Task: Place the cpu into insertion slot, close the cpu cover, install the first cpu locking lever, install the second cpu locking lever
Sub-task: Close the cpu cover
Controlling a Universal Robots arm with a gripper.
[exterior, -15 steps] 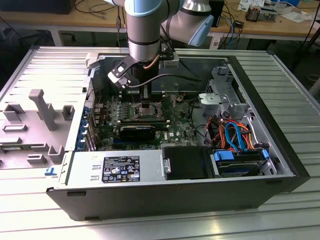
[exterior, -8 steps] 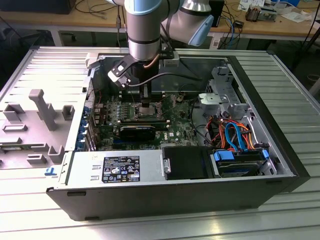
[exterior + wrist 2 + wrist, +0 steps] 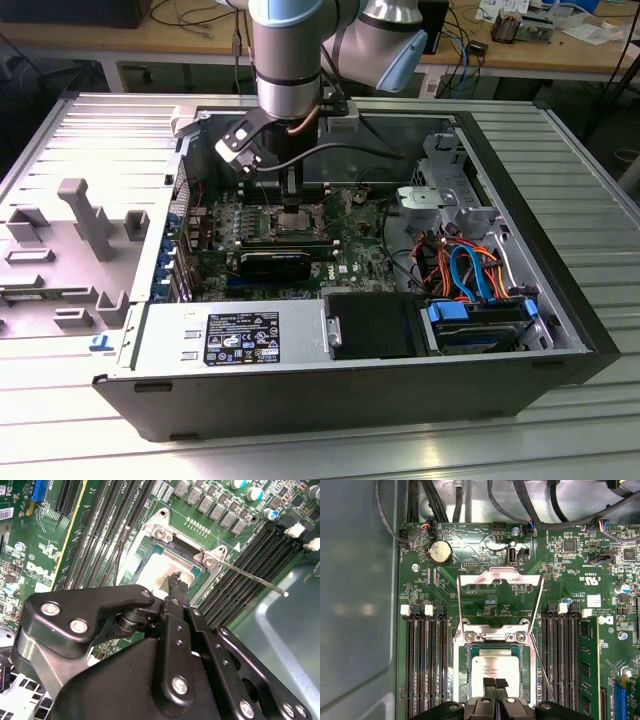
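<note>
- The chip lies flat in its socket on the green motherboard, silvery top up, inside the open computer case.
- The gripper reaches straight down into the case from the arm. In the exterior view it is over the far middle of the board.
- Its two black fingertips are pressed together side by side and grasp nothing. They sit over the edge part of the chip, but I cannot tell if they touch it.
- The cover is swung up off the socket. It is hinged at the socket edge opposite the fingertips, and the board shows through its open middle.
- A thin metal lever sticks out from one corner of the socket, raised and unlatched.
- Black memory slots run along both sides of the socket.
- A round coin battery sits beyond the cover.
- A grey moulded tray lies on the metal table, at the exterior view's left of the case.
</note>
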